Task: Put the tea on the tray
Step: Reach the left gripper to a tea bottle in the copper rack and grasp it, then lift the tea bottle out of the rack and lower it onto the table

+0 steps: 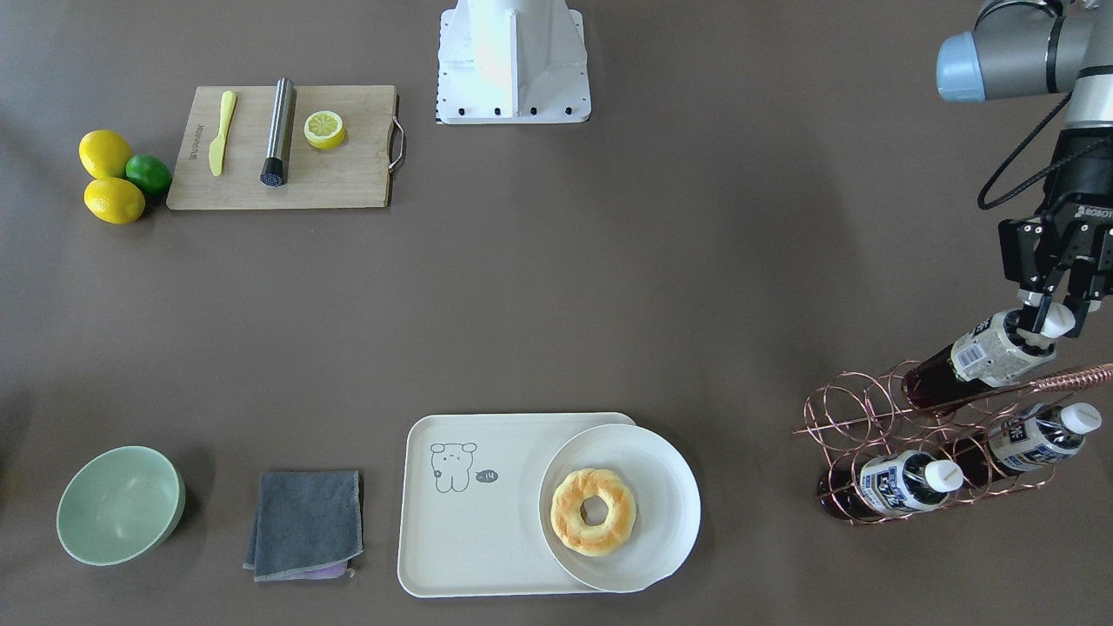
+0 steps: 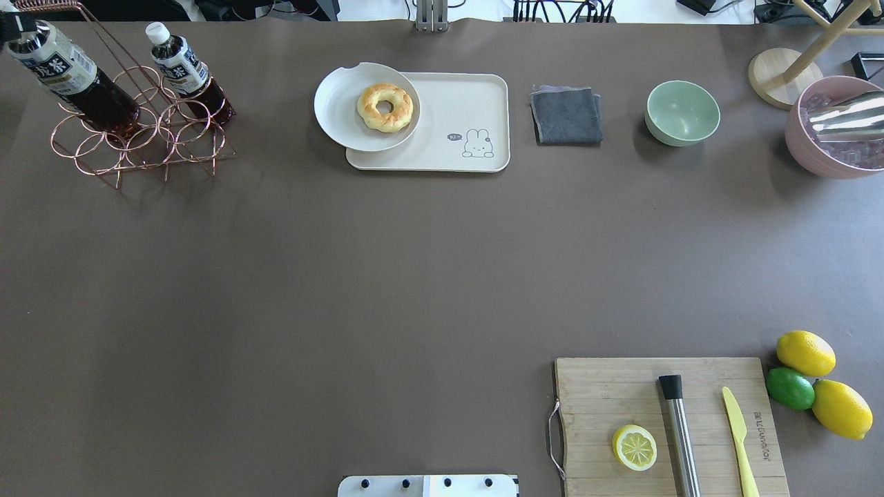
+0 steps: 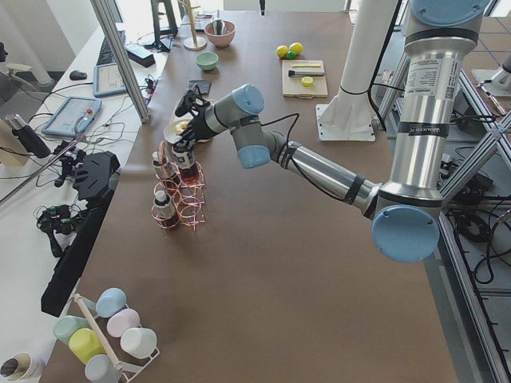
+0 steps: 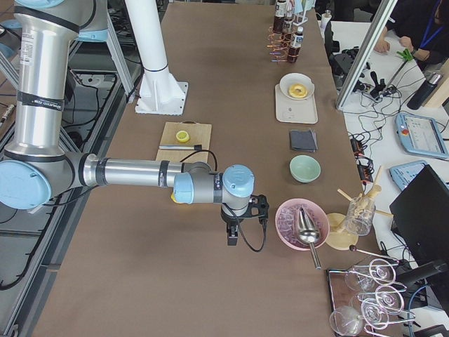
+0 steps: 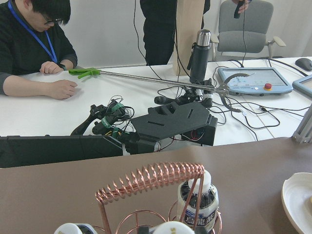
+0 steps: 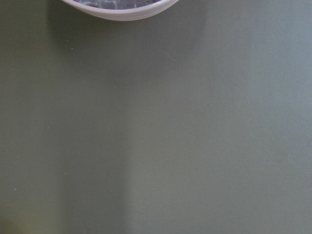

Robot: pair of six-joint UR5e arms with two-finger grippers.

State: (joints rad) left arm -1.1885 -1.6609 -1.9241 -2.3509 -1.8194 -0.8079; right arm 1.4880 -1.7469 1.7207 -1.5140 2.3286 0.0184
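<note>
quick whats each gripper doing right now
Left gripper: closed on the cap of the tea, which is being lifted out of the copper rack.
Right gripper: empty, above the table beside the pink bowl; whether it is open or closed cannot be told, it shows only in the side view.

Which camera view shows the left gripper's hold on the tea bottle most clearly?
The front-facing view: the left gripper is closed on the white cap of the tea bottle being lifted out of the copper rack. The overhead view crops the gripper at its edge, exterior left shows it tiny, and the left wrist view shows only caps.
</note>
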